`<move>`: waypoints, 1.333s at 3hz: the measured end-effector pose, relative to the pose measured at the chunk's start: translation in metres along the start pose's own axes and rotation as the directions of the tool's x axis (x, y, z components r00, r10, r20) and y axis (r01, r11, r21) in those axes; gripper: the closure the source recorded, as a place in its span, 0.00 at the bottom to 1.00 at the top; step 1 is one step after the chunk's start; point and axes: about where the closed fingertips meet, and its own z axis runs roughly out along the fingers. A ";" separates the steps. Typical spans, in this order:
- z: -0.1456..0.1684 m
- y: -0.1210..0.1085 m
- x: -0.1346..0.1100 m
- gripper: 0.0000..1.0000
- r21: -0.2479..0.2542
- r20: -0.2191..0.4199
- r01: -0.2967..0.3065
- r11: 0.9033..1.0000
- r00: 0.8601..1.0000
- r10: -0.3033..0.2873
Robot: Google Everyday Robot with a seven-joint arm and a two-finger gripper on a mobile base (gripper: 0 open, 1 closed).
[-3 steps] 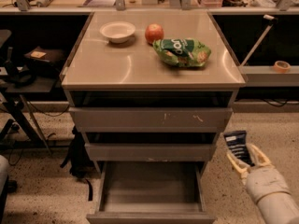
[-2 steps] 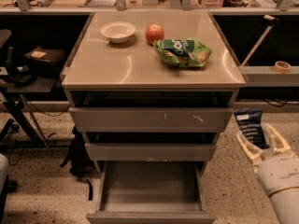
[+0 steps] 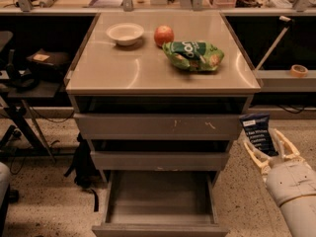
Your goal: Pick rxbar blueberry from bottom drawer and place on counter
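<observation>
1. Claw point(image 3: 266, 149) low, to the right of the cabinet, above speckled floor point(image 3: 49, 201). Fingers point level, forward, clamped on rxbar blueberry point(image 3: 257, 134). Bar upright between them, dark wrapper, pale lettering toward camera.
2. Left of claw and lower: bottom drawer point(image 3: 160, 228), pulled out.
3. Left of claw, about level: middle drawer point(image 3: 160, 160). Just above that: top drawer point(image 3: 158, 126). Both set further in than the bottom one.
4. Up and left of claw: counter point(image 3: 123, 73). Bar well below its edge.
5. On counter, beyond: green chip bag point(image 3: 193, 56) nearest claw, red apple point(image 3: 164, 35) behind it, white bowl point(image 3: 125, 33) farthest left.
</observation>
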 end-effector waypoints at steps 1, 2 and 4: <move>0.053 0.004 -0.021 1.00 0.009 0.076 -0.049 0.999 0.996 0.048; 0.135 -0.005 -0.055 1.00 0.053 0.152 -0.024 0.998 0.988 0.016; 0.262 -0.003 -0.096 1.00 0.076 0.206 0.107 0.991 0.971 -0.120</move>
